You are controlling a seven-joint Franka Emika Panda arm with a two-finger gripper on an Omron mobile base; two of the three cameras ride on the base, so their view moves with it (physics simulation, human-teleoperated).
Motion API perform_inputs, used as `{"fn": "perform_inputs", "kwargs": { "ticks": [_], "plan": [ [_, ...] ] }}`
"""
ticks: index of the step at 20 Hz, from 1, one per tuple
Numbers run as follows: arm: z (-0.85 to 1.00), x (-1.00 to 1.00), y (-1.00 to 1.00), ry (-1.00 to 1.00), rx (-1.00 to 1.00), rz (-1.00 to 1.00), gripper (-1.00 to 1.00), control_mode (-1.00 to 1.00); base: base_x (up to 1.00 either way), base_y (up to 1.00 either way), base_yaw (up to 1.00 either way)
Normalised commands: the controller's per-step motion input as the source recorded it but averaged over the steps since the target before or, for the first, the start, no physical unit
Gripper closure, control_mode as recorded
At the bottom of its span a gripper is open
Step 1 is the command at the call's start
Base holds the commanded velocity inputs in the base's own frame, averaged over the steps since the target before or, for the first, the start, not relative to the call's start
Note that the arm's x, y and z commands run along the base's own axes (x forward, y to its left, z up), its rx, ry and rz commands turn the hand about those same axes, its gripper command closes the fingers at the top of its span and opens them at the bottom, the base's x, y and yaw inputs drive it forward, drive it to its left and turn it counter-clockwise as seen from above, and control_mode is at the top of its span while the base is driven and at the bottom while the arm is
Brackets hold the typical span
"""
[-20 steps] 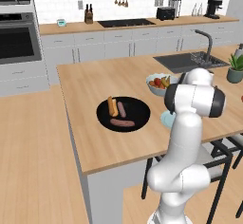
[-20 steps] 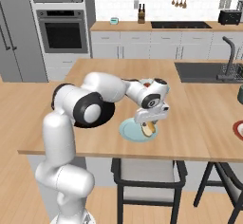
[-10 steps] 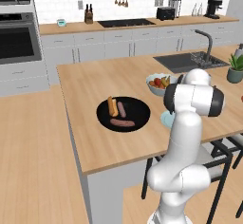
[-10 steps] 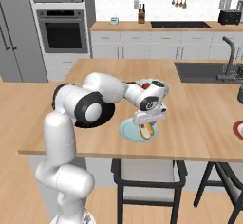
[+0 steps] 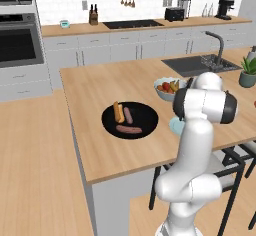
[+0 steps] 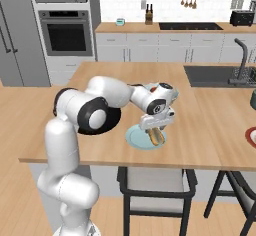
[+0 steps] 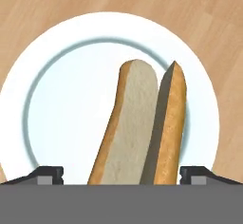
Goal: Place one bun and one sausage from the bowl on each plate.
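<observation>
Wooden island top, smooth and pale-grained, carrying a flat black bowl (image 5: 130,120) toward its middle and a pale blue plate (image 6: 133,136) near the front edge. Split bun (image 7: 142,133) — crusty brown outside, matte white within — lying on the plate, between the fingers of the gripper (image 6: 156,131), spread wide apart and clear of it. Two glossy sausages (image 5: 129,129) and another bun waiting in the bowl. Risk, likely: lifting off crooked and nudging the bun — rolling it toward the rim.
</observation>
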Motion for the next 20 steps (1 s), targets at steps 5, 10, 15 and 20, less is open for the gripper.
{"fn": "perform_inputs", "kwargs": {
  "ticks": [5, 10, 15, 20],
  "plan": [
    [0.9, 0.0, 0.41, -0.04, -0.09, 0.0, -1.0, -1.0, 0.0, 0.0, 0.0],
    [0.69, -0.15, 0.84, 0.0, 0.04, 0.0, -1.0, -1.0, 0.0, 0.0, 0.0],
    [0.36, -0.27, 0.94, 0.08, 0.13, 0.01, -1.0, -1.0, 0.0, 0.0, 0.0],
    [0.1, -0.15, 1.0, 0.08, 0.1, 0.05, -1.0, -1.0, 0.0, 0.0, 0.0]
  ]
}}
